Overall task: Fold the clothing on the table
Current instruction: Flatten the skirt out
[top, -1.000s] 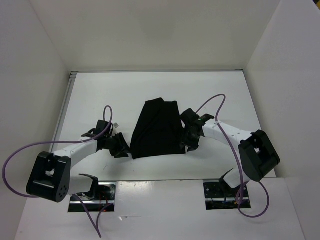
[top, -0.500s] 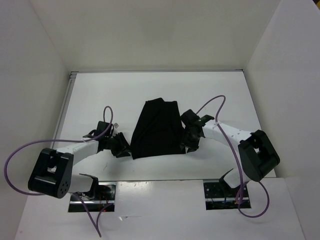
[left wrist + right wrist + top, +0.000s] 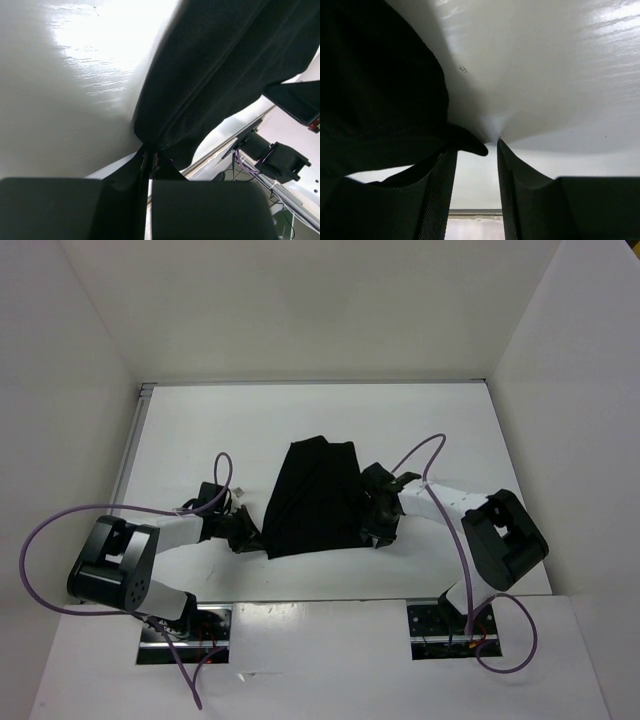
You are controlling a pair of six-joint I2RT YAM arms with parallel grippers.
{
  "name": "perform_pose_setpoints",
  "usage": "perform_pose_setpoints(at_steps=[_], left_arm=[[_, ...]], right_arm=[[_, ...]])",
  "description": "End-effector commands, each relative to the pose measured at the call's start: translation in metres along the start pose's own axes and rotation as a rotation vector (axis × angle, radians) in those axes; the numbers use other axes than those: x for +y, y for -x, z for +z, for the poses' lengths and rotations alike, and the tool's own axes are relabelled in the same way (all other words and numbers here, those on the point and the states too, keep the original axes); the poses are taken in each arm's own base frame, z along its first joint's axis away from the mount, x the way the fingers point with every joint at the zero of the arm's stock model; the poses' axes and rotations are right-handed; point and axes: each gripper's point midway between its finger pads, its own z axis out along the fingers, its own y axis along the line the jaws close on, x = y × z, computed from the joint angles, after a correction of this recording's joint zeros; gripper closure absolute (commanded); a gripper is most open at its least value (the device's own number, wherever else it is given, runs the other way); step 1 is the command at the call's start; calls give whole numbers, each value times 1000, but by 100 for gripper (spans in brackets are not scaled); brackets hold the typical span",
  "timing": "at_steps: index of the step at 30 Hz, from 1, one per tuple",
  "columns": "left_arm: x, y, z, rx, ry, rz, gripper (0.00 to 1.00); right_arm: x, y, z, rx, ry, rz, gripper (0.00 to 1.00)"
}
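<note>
I see the clothing [image 3: 315, 498] mid-way across the table [image 3: 200, 430] as 1 narrowed panel, my left gripper [image 3: 248, 536] pinched onto its 7 o'clock corner and my right gripper [image 3: 376, 532] partly open at 5 o'clock, so I judge the next fold is not yet made.

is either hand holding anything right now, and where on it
The left hand is shut on the black clothing, pinching its left edge. The right hand is open at the right edge, gripping nothing.

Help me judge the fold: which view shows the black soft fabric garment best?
Top external: the whole black soft fabric garment lies outlined on the flat white tabletop. Both wrist views show only one edge, close up.
</note>
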Motion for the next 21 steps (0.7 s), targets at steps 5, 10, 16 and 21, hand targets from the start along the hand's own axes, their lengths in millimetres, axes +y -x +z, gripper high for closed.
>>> perform_pose_setpoints(at_steps=[5, 10, 16, 21], left_arm=[[12, 0, 3, 3, 50, 32, 100], [15, -3, 4, 14, 60, 21, 100], [17, -2, 6, 22, 67, 36, 100], [-3, 0, -1, 47, 3, 92, 100]], right_arm=[[19, 36, 6, -105, 19, -15, 57], [18, 45, 9, -128, 10, -35, 57], [17, 39, 25, -84, 18, -27, 100], [16, 35, -5, -100, 55, -27, 100]])
